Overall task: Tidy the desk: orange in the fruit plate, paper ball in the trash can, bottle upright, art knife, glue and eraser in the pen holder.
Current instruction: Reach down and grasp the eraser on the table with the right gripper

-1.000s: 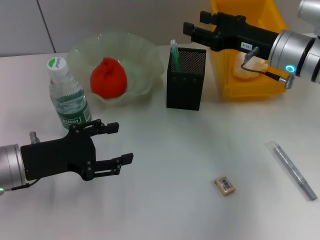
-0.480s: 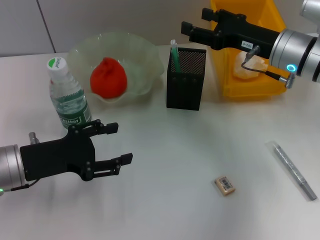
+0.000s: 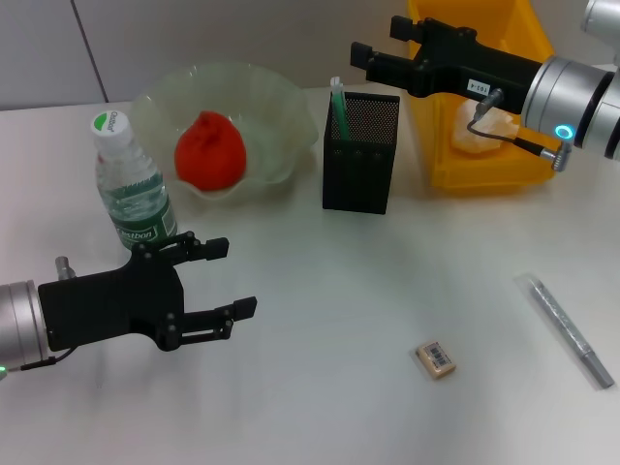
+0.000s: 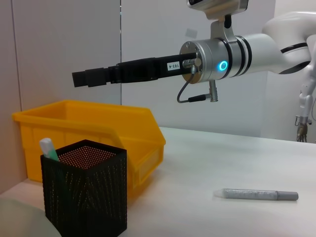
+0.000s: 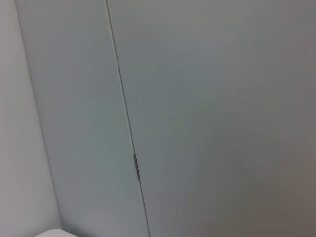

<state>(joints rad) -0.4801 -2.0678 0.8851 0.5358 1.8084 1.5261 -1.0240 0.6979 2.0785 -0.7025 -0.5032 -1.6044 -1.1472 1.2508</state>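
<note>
1. Head view shows most of the tidying done: the orange (image 3: 208, 148) sits in the fruit plate (image 3: 281, 102), the bottle (image 3: 131, 189) stands upright beside that plate, and the paper ball (image 3: 477, 134) lies inside the trash can (image 3: 484, 165).
2. A white-topped green stick, likely the glue (image 3: 338, 97), already stands in the pen holder (image 3: 360, 155). You can also see it in the left wrist view at (image 4: 48, 148).
3. What remains, by my reading, is the eraser (image 3: 436, 358) and the art knife (image 3: 567, 329). Both lie flat on the bench (image 3: 368, 291), well apart from each other and from the pen holder.
4. Your right gripper (image 3: 373, 60) hangs above and just behind the pen holder, jaws released and empty. The left wrist view confirms it at (image 4: 81, 78), raised well clear of the mesh box.
5. Your left gripper (image 3: 232, 276) rests low near the bottle, jaws spread, holding nothing. Leave it parked.
6. For the next pick, bring the right arm towards the art knife, the nearer item on its side. Turn the wrist so the jaws close across the thin barrel, not along it.
7. Come straight down and close near the middle, so it does not tip when lifted.
8. Mind the trash can rim as you swing out.
</note>
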